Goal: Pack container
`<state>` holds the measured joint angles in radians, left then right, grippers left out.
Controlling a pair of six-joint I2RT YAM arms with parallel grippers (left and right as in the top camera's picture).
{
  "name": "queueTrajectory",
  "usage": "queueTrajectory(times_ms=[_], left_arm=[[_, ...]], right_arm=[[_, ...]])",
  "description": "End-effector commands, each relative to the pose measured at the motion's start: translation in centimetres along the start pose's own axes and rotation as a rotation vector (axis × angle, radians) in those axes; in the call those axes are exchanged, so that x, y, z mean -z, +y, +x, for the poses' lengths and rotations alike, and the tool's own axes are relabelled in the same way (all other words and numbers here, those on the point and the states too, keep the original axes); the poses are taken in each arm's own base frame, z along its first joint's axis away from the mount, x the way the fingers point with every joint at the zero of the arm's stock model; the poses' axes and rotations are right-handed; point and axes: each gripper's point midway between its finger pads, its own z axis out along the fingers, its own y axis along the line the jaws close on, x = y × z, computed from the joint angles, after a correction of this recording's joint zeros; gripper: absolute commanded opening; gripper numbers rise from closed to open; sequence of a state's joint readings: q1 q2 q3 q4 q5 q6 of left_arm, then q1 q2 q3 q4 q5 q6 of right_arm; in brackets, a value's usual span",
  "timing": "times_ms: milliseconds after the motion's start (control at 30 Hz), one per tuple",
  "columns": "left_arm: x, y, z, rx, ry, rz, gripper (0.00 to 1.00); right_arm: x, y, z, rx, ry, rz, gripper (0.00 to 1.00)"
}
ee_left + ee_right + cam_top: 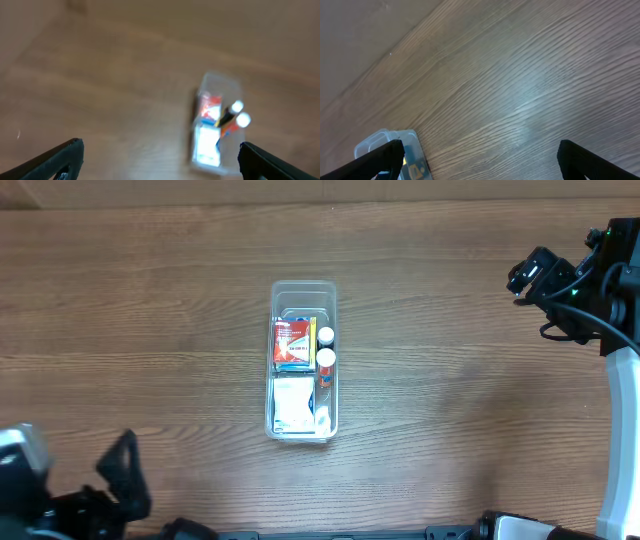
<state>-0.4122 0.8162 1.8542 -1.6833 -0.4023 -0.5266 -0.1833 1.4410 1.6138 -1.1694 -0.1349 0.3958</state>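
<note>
Looking top-down first: the wood table [150,300] fills the frame, w/ the container [303,285] mid-table, long axis running away from the arm bases and well apart from both arms. Inside: a white packet [294,404] at the near end, a red packet [291,343] mid-bin, and two white-capped bottles [325,358] one behind the other along the right wall. The far end of the bin is bare. My read is that the flat packets are laid down and the bottles slotted into the gap by the wall so they can't roll.

Left gripper [161,147] sits at the near-left corner and right gripper [480,147] at the far right. Both have fingers spread wide w/ nothing between them, prob. held off so neither bumps the bin. I see no loose items outside it, so packing looks done or nearly so.

View diffs: only overhead gives the full layout. Left wrist sees the whole bin side-on, showing the bottles' dark and orange bodies, but it's blurred. Right wrist catches only one corner of the bin at lower left, the rest being sharp wood grain. Labels are too small to read.
</note>
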Motion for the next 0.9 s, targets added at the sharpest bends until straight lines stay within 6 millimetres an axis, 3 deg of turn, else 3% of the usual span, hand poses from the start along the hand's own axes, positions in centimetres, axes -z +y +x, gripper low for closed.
queueTrajectory(times_ms=[0, 133, 233, 367, 500, 633, 733, 867], left_arm=[[-3.9, 0.3, 3.4, 0.16, 0.098, -0.083, 1.0], [-6.2, 0.7, 6.8, 0.177, 0.215, -0.16, 1.0], [-7.5, 0.7, 8.0, 0.157, 0.259, -0.186, 1.0], [-10.2, -0.8, 6.6, 0.042, 0.182, -0.146, 1.0], [-13.0, -5.3, 4.3, -0.247, 0.065, 0.046, 1.0], [-15.1, -8.8, 3.6, -0.477, -0.049, 0.229, 1.0], [-17.1, -8.1, 4.7, -0.453, -0.071, 0.274, 1.0], [-19.6, -6.3, 8.7, -0.37, -0.066, 0.346, 1.0]], right_arm=[[0.3, 0.2, -0.1, 0.004, -0.007, -0.013, 1.0], [0.3, 0.2, -0.1, 0.004, -0.008, -0.013, 1.0], [0.3, 0.2, -0.1, 0.004, -0.008, -0.013, 1.0], [0.3, 0.2, -0.1, 0.004, -0.008, -0.013, 1.0], [0.3, 0.2, -0.1, 0.004, -0.008, -0.013, 1.0], [0.3, 0.2, -0.1, 0.004, -0.008, -0.013, 1.0], [0.3, 0.2, -0.1, 0.004, -0.008, -0.013, 1.0], [0.3, 0.2, -0.1, 0.004, -0.008, -0.013, 1.0]])
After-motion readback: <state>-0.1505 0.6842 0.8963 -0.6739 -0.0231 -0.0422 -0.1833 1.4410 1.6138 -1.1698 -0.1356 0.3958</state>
